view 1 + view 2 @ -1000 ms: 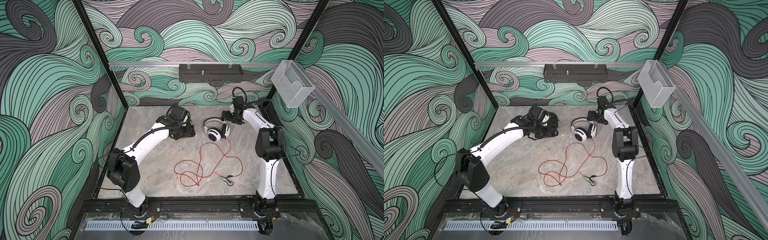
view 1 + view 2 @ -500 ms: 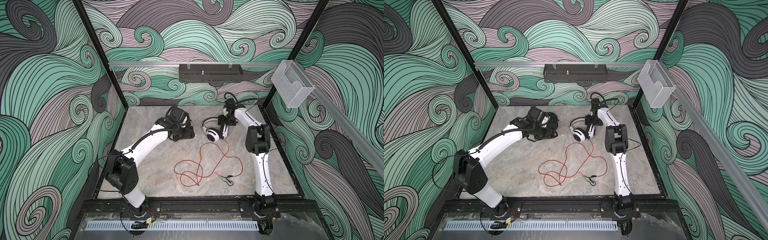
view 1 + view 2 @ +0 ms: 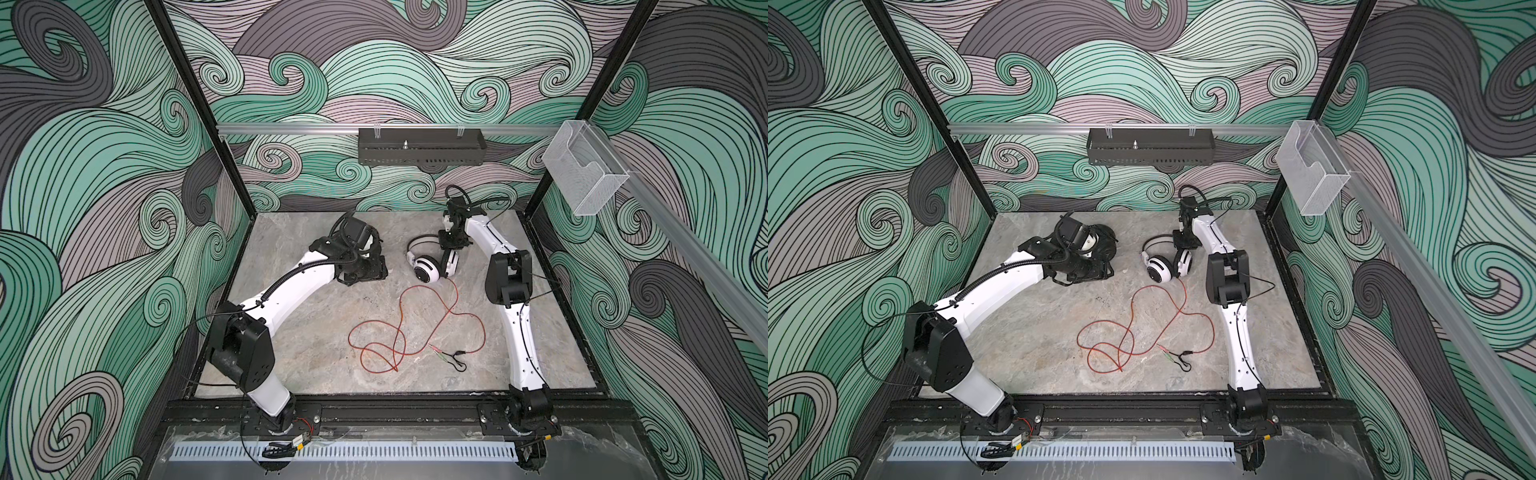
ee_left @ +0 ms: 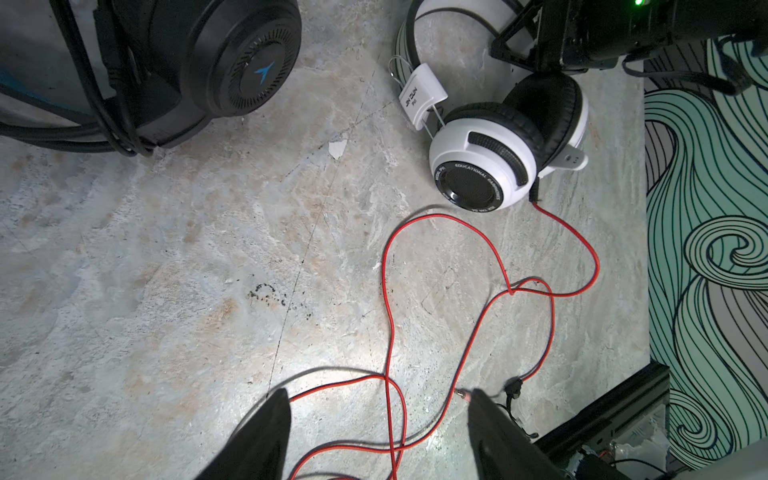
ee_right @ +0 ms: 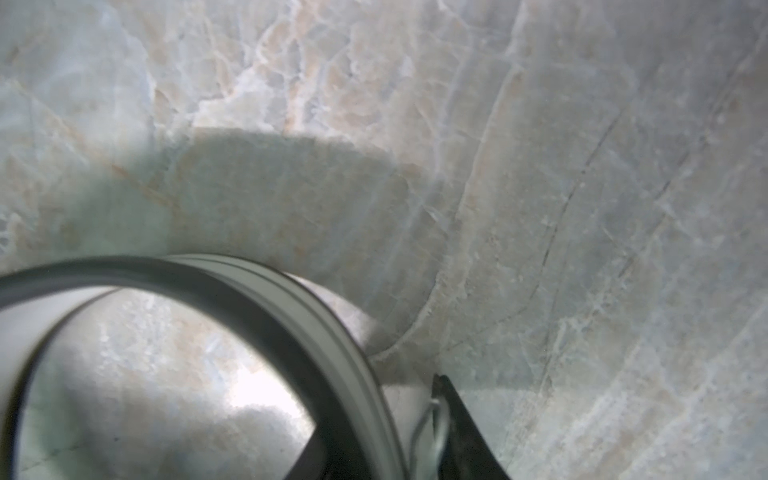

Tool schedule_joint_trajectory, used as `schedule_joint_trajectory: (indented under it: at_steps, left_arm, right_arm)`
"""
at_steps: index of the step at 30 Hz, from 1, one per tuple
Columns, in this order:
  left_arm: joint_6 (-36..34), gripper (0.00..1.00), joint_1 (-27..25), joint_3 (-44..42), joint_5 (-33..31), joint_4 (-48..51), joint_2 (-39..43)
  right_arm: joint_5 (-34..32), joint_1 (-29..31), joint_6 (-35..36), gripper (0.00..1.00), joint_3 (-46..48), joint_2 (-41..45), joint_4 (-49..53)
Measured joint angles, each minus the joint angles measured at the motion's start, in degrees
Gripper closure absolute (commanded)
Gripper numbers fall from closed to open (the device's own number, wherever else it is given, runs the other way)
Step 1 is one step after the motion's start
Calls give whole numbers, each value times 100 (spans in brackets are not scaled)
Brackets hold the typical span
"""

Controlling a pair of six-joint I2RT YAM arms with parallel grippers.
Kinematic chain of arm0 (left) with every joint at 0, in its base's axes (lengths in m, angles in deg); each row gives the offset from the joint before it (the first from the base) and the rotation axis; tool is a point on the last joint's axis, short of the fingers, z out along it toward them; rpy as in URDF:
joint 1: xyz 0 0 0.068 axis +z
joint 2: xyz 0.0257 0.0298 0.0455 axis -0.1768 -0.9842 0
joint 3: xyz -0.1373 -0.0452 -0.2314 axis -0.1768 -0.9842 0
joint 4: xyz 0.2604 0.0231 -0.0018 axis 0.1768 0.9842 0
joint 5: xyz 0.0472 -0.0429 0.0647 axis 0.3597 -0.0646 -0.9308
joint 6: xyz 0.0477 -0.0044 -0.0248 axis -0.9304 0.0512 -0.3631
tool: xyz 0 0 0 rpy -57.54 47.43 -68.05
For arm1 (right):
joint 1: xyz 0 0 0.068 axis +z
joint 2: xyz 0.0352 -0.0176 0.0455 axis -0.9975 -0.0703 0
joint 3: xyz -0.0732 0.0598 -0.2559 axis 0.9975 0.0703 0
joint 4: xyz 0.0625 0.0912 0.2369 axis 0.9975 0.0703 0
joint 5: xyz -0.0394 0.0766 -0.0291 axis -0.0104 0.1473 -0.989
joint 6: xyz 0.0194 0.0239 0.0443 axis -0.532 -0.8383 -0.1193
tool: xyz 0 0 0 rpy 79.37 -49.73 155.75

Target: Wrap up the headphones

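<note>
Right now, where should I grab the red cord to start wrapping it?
Take the plug end of the red cord, from straight above: it lies flat on the table with no strand lying over it.

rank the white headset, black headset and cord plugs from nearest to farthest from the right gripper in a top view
1. white headset, right at the right gripper, at the back
2. black headset, off to the left, also at the back
3. cord plugs, toward the front

Left headset [image 3: 1102, 248] beside right headset [image 3: 1159, 269] — cord [image 4: 385, 266] sprawled before, on table [image 3: 1038, 353].
</note>
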Motion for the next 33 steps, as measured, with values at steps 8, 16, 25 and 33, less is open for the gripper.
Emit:
schedule_joint_trajectory:
  at_steps: [8, 16, 25, 33]
  left_arm:
    - [-367, 30, 7, 212, -111, 42, -2]
    - [-1064, 26, 96, 535, -439, 160, 35]
    - [-1727, 20, 275, 1810, -804, 752, 35]
    - [-1982, 19, 302, 2883, -962, 1388, 35]
  right_arm:
    - [-122, 48, 234, 100, 205, 310, 0]
    - [-168, 354, 544, 100, 1528, 2111, -649]
    - [334, 990, 769, 100, 2702, 4026, -1176]
    - [654, 1499, 1104, 100, 3062, 4673, -1357]
